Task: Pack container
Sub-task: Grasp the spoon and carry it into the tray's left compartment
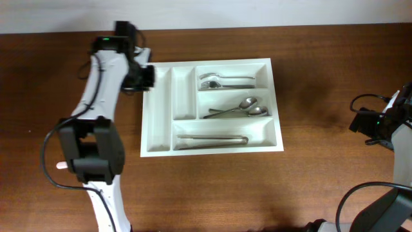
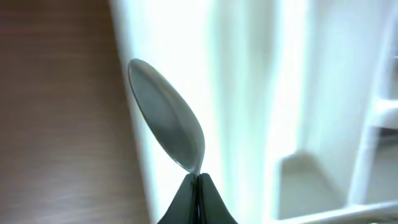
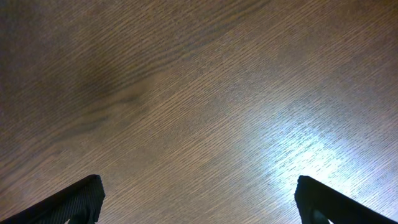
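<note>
Left gripper (image 2: 198,182): at the container's (image 1: 162,109) far-left corner, clamped on a spoon's (image 2: 166,121) neck.
Right gripper (image 3: 199,194): near the table's (image 1: 322,183) right edge, fingers spread wide.
Container: mid-table, nearer the far edge.
Table: brown wood.

We see a dark brown wood-grain table (image 1: 309,180) with the white tray (image 1: 158,109) resting flat on it, and well to the tray's left, nearer us, a small pale pink thing (image 1: 60,165) too small to identify.
</note>
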